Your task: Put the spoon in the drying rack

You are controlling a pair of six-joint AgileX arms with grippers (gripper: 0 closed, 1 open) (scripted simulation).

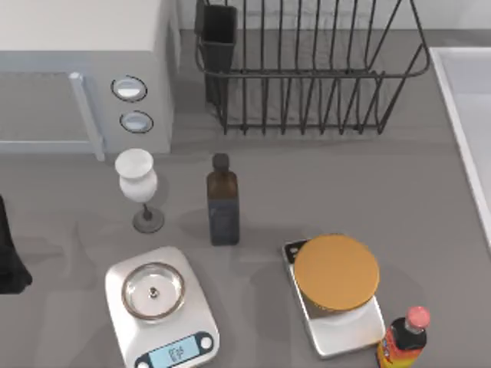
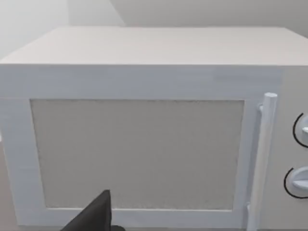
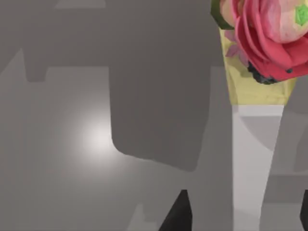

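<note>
Right gripper (image 3: pixel 240 219): the two dark fingertips stand well apart with a pale tapering strip showing between them, over the grey table, near a pink flower-shaped object (image 3: pixel 269 38) on a yellow base. Left gripper (image 2: pixel 98 219): low in front of the white microwave (image 2: pixel 144 144), parked at the table's left edge; whether it is open, or holds anything, cannot be told. The spoon's place cannot be told from these views, so neither can its heading or long axis. Judged by its kind, it should be light, stiff and smooth, apt to slip or swivel; a grip across the handle near its middle looks safest. The drying rack (image 1: pixel 307 74) stands at the far side, right of the microwave, its long axis running left to right, with the utensil cup (image 1: pixel 219 38) upright at its left corner, mouth upward. Between stand a dark bottle (image 1: pixel 223 203), a white goblet (image 1: pixel 136 180) and two scales
</note>
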